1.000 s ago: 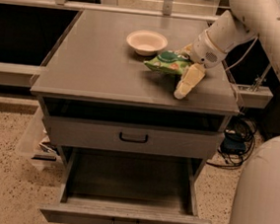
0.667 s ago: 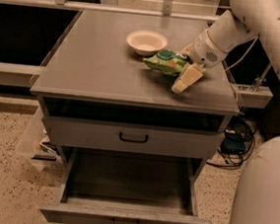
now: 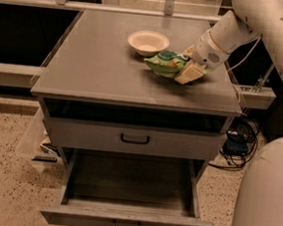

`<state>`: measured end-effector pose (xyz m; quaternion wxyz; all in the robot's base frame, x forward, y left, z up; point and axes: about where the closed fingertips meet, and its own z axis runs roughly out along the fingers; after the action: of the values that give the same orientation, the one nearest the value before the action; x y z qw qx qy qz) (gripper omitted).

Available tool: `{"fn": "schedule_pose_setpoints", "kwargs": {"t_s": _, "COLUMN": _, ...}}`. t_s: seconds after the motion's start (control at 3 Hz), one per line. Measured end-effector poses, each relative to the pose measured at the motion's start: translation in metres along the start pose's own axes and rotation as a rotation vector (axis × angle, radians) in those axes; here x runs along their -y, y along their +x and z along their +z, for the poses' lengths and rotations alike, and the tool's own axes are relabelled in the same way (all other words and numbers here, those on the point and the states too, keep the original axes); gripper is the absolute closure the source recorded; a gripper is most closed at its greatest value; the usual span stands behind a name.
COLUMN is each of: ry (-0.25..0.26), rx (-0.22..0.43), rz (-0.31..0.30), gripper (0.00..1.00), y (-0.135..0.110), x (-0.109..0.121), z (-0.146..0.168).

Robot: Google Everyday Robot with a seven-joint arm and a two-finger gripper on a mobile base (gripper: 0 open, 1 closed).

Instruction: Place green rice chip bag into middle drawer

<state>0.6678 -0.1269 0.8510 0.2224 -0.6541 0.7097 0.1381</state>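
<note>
Green rice chip bag point(image 3: 162, 63): on the tabletop point(image 3: 96, 65), right of centre, just beside the cream bowl point(image 3: 148, 42) and apart from it. Compared with a second ago it looks more bunched, and its right end is drawn in toward the pincer.

Pincer point(image 3: 185, 68): at the bag's right end, one beige finger point(image 3: 189, 73) in front and the other behind. The front finger sits higher and shows less length than a second ago. Judgement: closed onto the bag, grasp just made. The bag has not cleared the tabletop yet.

Arm point(image 3: 229, 28): reaches in from upper right, posture almost unchanged.

Middle drawer point(image 3: 86, 217): pulled fully out below, unchanged. Upper drawer front point(image 3: 134, 139) shut.

Meaning: pick is at the grip stage. Lift, carry forward over the tabletop edge and lowering into the drawer remain. A crinkly bag held by one end may sag or slip.
</note>
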Motion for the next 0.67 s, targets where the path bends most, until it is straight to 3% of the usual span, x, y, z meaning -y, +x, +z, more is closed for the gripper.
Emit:
{"fn": "schedule_pose_setpoints", "kwargs": {"t_s": 0.33, "ry": 0.000, "rx": 0.000, "rz": 0.000, "gripper": 1.00, "y": 0.0000, "x": 0.0000, "z": 0.0000}}
{"fn": "schedule_pose_setpoints", "kwargs": {"t_s": 0.67, "ry": 0.000, "rx": 0.000, "rz": 0.000, "gripper": 1.00, "y": 0.0000, "x": 0.0000, "z": 0.0000}}
